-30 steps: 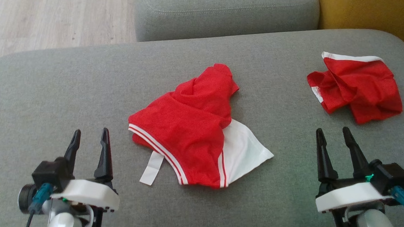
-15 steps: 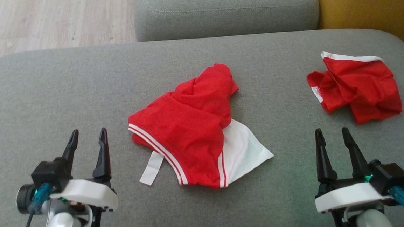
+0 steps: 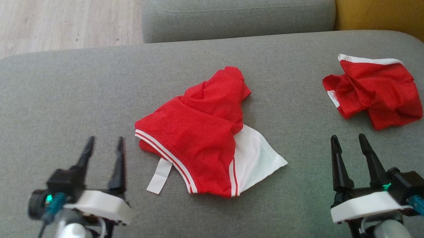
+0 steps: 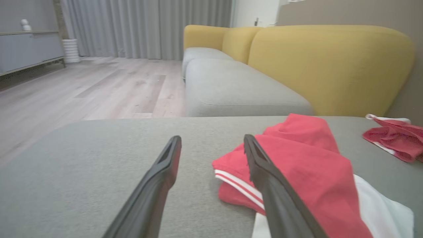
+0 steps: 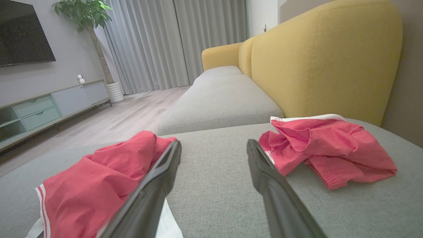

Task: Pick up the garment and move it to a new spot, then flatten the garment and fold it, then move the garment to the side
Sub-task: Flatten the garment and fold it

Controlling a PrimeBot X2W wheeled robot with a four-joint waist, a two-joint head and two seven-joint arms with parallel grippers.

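1. Your head view looks steeply down on the grey sofa seat (image 3: 51, 98).
2. Your left wrist view sits low over that seat, facing the yellow backrest (image 4: 330, 66) and curtains (image 4: 145, 26).
3. Your right wrist view looks likewise; all three share the red-and-white garment (image 3: 196, 140) and the crumpled red garment (image 3: 375, 92).

You have a wide grey cushion (image 3: 70, 88) carrying everything, rounded at its far corners; near its middle lies a crumpled red and white garment (image 3: 199, 140), red bunched over a white panel, a white tab (image 3: 159, 175) lying flat at its near-left edge; well apart, toward the far right, lies a second red garment (image 3: 375, 92), crumpled and white-trimmed.
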